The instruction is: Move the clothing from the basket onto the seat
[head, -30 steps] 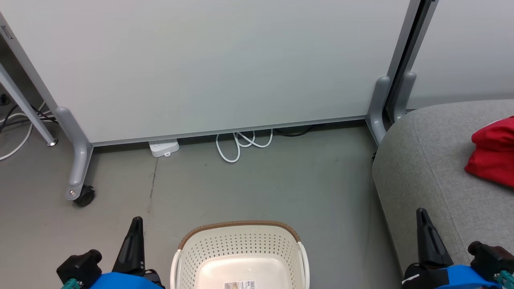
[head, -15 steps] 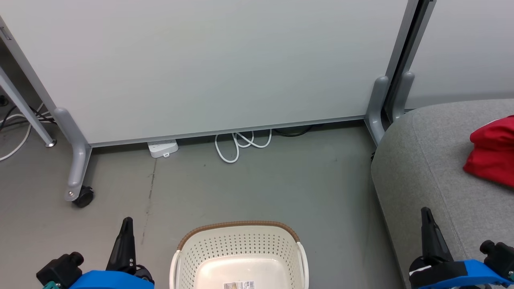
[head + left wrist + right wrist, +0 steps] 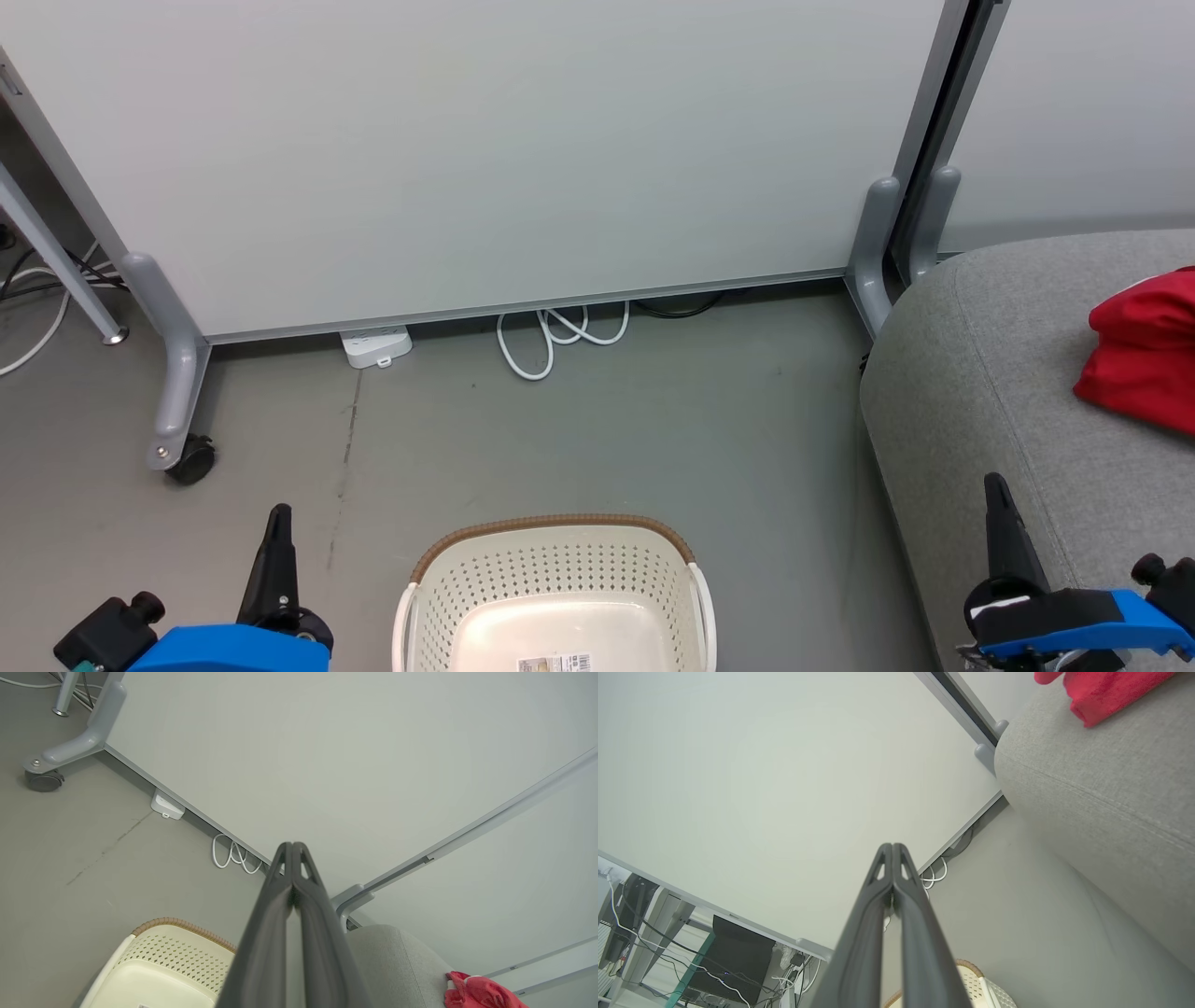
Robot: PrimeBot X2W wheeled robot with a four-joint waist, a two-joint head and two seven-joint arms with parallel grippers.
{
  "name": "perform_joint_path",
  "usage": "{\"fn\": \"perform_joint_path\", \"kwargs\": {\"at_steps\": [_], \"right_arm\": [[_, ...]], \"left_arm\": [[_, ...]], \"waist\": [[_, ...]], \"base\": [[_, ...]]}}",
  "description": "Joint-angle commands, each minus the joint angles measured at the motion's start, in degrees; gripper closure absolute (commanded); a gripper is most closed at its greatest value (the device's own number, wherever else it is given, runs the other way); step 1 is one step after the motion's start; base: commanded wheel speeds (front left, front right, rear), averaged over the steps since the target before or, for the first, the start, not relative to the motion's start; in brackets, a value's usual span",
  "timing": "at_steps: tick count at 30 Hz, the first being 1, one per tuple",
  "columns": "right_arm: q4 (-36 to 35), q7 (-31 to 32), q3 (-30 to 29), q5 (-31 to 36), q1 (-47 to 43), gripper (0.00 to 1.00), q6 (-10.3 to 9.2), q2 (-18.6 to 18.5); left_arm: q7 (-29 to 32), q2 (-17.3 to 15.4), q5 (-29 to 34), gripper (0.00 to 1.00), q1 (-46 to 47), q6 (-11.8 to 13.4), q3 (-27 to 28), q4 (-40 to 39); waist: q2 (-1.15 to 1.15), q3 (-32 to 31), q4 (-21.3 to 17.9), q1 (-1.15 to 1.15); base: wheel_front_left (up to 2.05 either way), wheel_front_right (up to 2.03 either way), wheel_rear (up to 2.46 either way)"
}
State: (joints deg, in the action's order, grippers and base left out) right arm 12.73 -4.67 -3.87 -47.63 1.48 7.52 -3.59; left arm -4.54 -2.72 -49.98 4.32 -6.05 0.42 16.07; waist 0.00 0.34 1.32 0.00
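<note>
The left gripper [image 3: 277,511] hung low over the grey floor [image 3: 597,439], just to the left of the basket [image 3: 558,522]. Its two long dark fingers were pressed flat together right up to the tips. Nothing sat between them and they touched nothing. The right gripper [image 3: 995,480] looked the same, fingers together and holding nothing, down by the near front corner of the seat [image 3: 971,373]. From where I stood I could not tell whether it brushed the grey fabric.

The basket stood on the floor between the two grippers, its brown braided rim toward the white partition panel [image 3: 513,140]. Its pale bottom showed, with a small printed label [image 3: 556,663] stuck to it. The clothing [image 3: 1134,359] lay as a rumpled red bundle on top of the seat, over toward its right, well apart from the right gripper and from the basket.

A white power strip [image 3: 375,345] and a looped white cable [image 3: 551,338] lay at the foot of the panel. A black castor [image 3: 192,461] rested on the floor at the panel's left leg.
</note>
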Motion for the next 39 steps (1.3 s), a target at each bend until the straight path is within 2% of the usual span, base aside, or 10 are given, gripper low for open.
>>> {"fn": "perform_joint_path", "kwargs": {"at_steps": [1,39], "right_arm": [[-0.44,0.46,-0.24,-1.89,1.72,1.00,-0.02,0.03],[0.72,6.62,-1.70,-25.86,3.96,1.00,-0.03,0.46]], "left_arm": [[0.49,-0.23,-1.75,1.00,1.58,-0.27,0.63,-0.91],[6.54,-0.25,-24.44,1.00,2.25,-1.03,3.90,-1.41]], "waist": [[0.00,0.00,-0.02,0.00],[0.00,-0.16,-0.63,0.00]], "base": [[0.00,0.00,0.00],[0.00,0.00,0.00]]}}
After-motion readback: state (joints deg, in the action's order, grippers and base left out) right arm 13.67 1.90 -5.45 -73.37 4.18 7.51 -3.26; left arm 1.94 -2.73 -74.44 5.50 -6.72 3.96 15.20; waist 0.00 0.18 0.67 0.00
